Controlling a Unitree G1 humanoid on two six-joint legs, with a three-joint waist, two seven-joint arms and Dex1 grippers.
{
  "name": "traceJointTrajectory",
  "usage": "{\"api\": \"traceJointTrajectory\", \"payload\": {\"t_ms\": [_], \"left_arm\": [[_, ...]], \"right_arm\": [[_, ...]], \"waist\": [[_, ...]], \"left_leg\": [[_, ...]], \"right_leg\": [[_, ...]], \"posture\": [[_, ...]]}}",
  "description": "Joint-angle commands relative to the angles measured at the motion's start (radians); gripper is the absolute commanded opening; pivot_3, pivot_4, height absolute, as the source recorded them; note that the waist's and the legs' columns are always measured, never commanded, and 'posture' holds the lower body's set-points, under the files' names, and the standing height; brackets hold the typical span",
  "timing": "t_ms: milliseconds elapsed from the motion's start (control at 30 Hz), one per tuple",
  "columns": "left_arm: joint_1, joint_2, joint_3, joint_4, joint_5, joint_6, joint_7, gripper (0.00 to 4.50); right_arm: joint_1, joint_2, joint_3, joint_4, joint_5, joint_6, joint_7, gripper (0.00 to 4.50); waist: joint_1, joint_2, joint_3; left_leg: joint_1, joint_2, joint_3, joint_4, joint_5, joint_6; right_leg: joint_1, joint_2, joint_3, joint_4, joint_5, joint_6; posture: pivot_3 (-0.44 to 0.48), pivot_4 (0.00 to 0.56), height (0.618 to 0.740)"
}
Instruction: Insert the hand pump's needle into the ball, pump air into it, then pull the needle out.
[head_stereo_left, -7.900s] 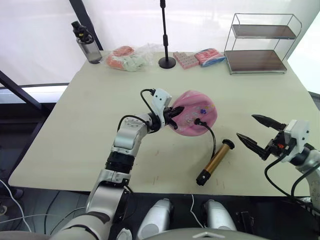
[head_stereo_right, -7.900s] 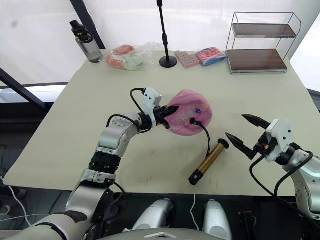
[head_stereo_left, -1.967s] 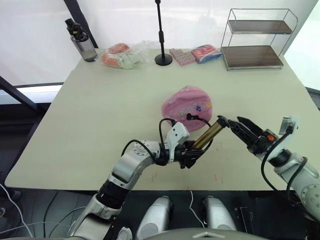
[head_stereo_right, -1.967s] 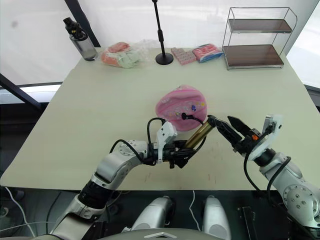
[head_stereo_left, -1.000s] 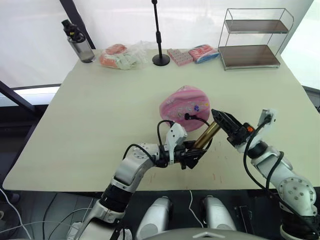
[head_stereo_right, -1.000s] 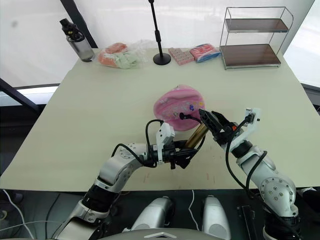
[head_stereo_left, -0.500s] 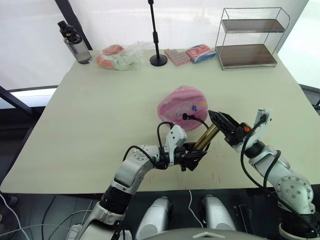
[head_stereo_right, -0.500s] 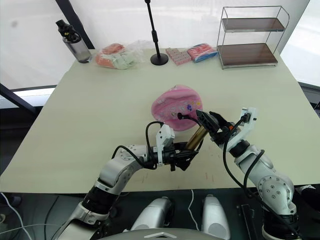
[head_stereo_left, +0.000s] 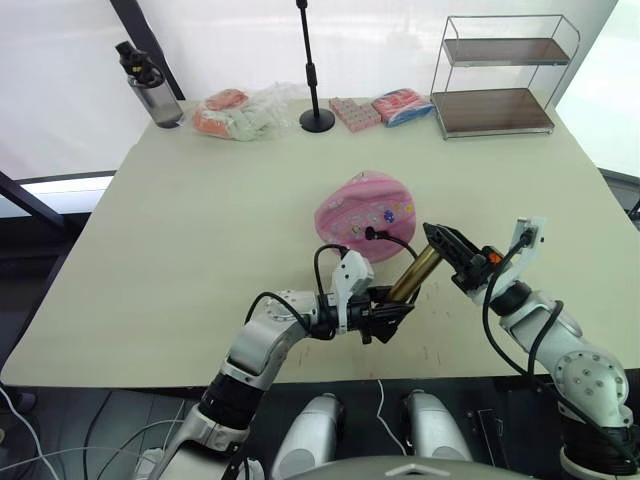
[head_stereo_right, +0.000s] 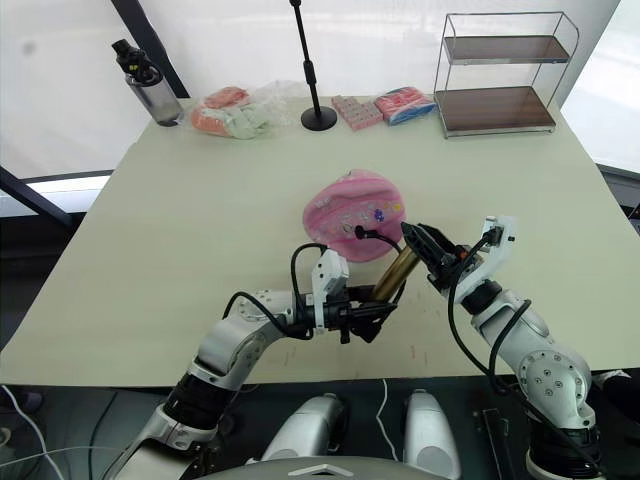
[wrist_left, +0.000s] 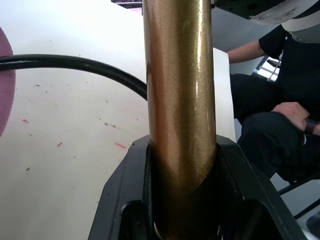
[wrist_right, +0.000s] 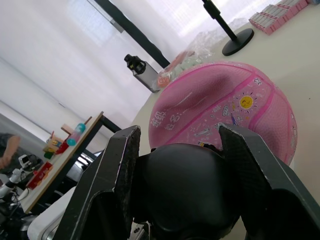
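Bright, even daylight comes from 12 o'clock, through white curtains (head_stereo_left: 420, 30) blown out to plain white. The pale table (head_stereo_left: 200, 230) is evenly lit, with only soft, short shadows under things. In the left wrist view a glare streak runs along the pump (wrist_left: 180, 90), sharp up close. In the right wrist view the black knob (wrist_right: 182, 192) up close is blurred, and the room behind the ball (wrist_right: 225, 107) is hazy.

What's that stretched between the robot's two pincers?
The hand pump: the left pincer grips its lower end, the right pincer its black knob, seen in the left eye view.
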Motion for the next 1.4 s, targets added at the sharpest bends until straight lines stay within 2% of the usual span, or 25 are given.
{"api": "traceJointTrajectory", "payload": {"t_ms": [33, 100, 233, 367, 600, 733, 933, 1067, 1400], "left_arm": [[0.001, 0.007, 0.013, -0.036, -0.027, 0.012, -0.013, 2.27], [-0.003, 0.006, 0.02, -0.031, -0.023, 0.004, -0.008, 3.15], [-0.017, 0.027, 0.037, -0.018, -0.028, 0.002, -0.029, 4.48], [-0.026, 0.078, 0.042, -0.009, -0.038, -0.001, -0.097, 4.48], [-0.056, 0.154, 0.03, 0.043, -0.014, -0.063, -0.209, 4.48], [-0.078, 0.167, -0.011, 0.121, 0.046, -0.142, -0.258, 4.48], [-0.15, 0.146, -0.051, 0.262, 0.113, -0.241, -0.307, 4.48], [-0.181, 0.117, -0.051, 0.342, 0.138, -0.28, -0.32, 4.48], [-0.201, 0.078, -0.094, 0.414, 0.192, -0.317, -0.371, 4.48]], "right_arm": [[-0.018, -0.021, 0.031, -0.037, -0.02, 0.009, 0.034, 1.99], [-0.02, -0.029, 0.039, -0.036, -0.039, 0.003, 0.05, 1.99], [-0.032, -0.04, 0.045, -0.042, -0.074, -0.015, 0.083, 1.99], [-0.061, -0.07, 0.053, -0.056, -0.142, -0.05, 0.156, 1.99], [-0.128, -0.184, 0.099, -0.09, -0.355, -0.206, 0.389, 1.99], [-0.137, -0.264, 0.182, -0.065, -0.538, -0.386, 0.583, 1.99], [-0.135, -0.265, 0.234, 0.047, -0.652, -0.548, 0.725, 1.99], [-0.121, -0.245, 0.251, 0.112, -0.69, -0.624, 0.774, 1.99], [-0.07, -0.19, 0.233, 0.214, -0.65, -0.615, 0.804, 1.99]], "waist": [[-0.002, 0.0, 0.0], [-0.001, 0.0, 0.0], [-0.001, 0.0, 0.0], [-0.002, 0.0, 0.0], [-0.002, 0.001, 0.0], [-0.001, 0.0, 0.0], [0.0, 0.0, 0.001], [-0.002, 0.0, 0.001], [0.0, 0.0, 0.001]], "left_leg": [[0.0, 0.0, 0.0, 0.0, 0.0, 0.0], [0.0, 0.0, 0.0, 0.0, 0.0, 0.0], [0.0, 0.0, 0.0, 0.0, 0.0, 0.0], [0.0, 0.0, 0.0, 0.0, 0.0, 0.0], [0.0, 0.0, 0.0, 0.0, 0.0, 0.0], [0.0, 0.0, 0.0, 0.0, 0.0, 0.0], [0.0, 0.0, -0.001, 0.0, 0.0, 0.0], [0.0, 0.0, -0.001, 0.0, 0.0, 0.0], [0.0, 0.0, 0.0, 0.0, 0.0, 0.0]], "right_leg": [[0.0, 0.0, 0.0, 0.0, 0.0, 0.0], [0.0, 0.0, 0.0, 0.0, 0.0, 0.0], [0.0, 0.0, 0.0, 0.0, 0.0, 0.0], [0.0, 0.001, 0.0, 0.0, 0.0, 0.0], [0.0, 0.001, -0.001, -0.001, 0.0, 0.0], [0.0, 0.001, -0.002, -0.001, 0.0, 0.0], [0.0, 0.0, -0.002, -0.001, 0.0, 0.0], [0.0, 0.0, -0.002, -0.001, 0.0, 0.0], [0.0, 0.0, -0.001, -0.001, 0.0, 0.0]], "posture": [[0.0, 0.15, 0.74], [0.0, 0.15, 0.74], [0.0, 0.15, 0.74], [0.0, 0.15, 0.74], [0.0, 0.15, 0.74], [0.0, 0.15, 0.74], [0.0, 0.15, 0.74], [0.0, 0.15, 0.74], [0.0, 0.15, 0.74]]}}
